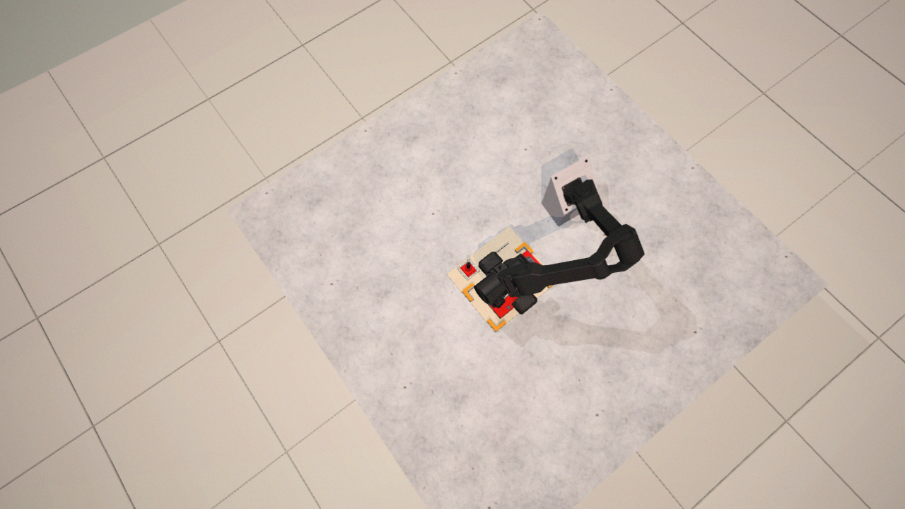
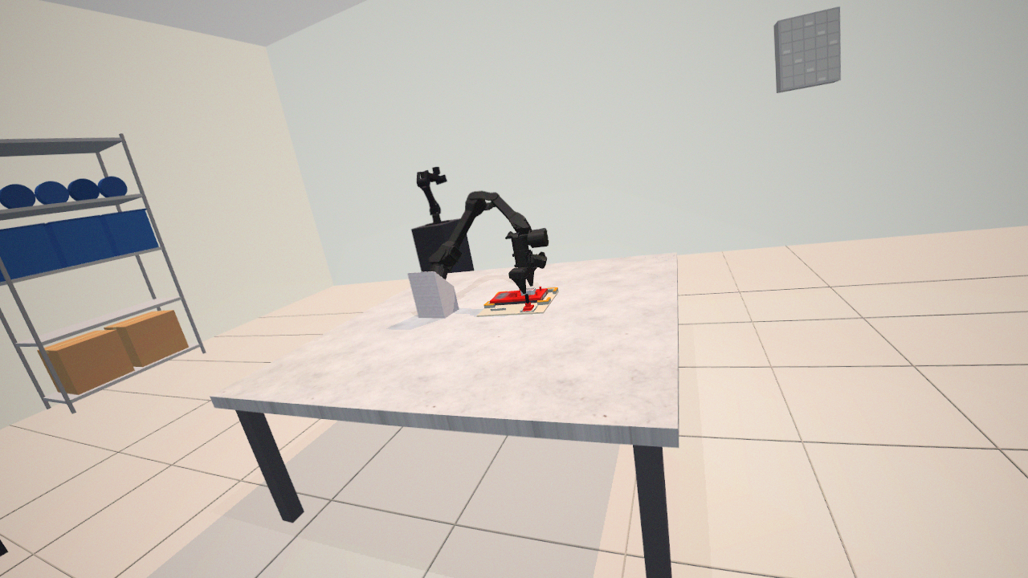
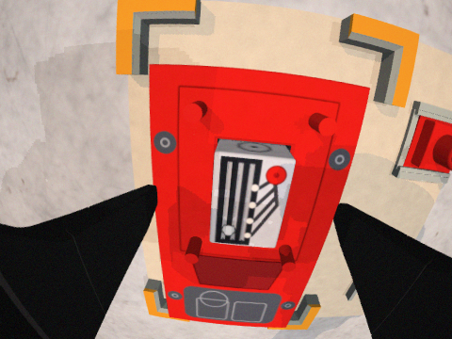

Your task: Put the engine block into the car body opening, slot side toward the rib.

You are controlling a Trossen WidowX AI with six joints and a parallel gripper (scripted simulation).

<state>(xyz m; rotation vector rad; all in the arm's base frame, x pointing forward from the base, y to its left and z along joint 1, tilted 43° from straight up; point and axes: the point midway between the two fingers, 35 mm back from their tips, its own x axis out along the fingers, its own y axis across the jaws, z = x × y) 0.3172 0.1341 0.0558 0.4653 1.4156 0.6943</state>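
Shelving (image 2: 79, 251) stands against the left wall in the exterior view, with blue bins and brown boxes on it, well apart from the table (image 2: 503, 359). Further right on the table top sits a pale grey block (image 2: 431, 295) where the arm is mounted, and beside it a cream base board (image 3: 270, 38) with orange corner brackets (image 3: 157, 19) at its corners. Between those brackets lies the red car body (image 3: 188, 195), flat on the board. In the wrist view the engine block (image 3: 251, 201), grey with black stripes and a red dot near its upper right corner, sits inside the opening in the middle of the car body, framed by four red pegs; how deep it sits cannot be judged. Spread wide, the gripper (image 3: 245, 239) holds nothing: its two black fingers stand out past the left and right edges of the car body, apart from the engine block. Right of the car body, a small red part (image 3: 429, 147) rests in its own grey holder on the board.
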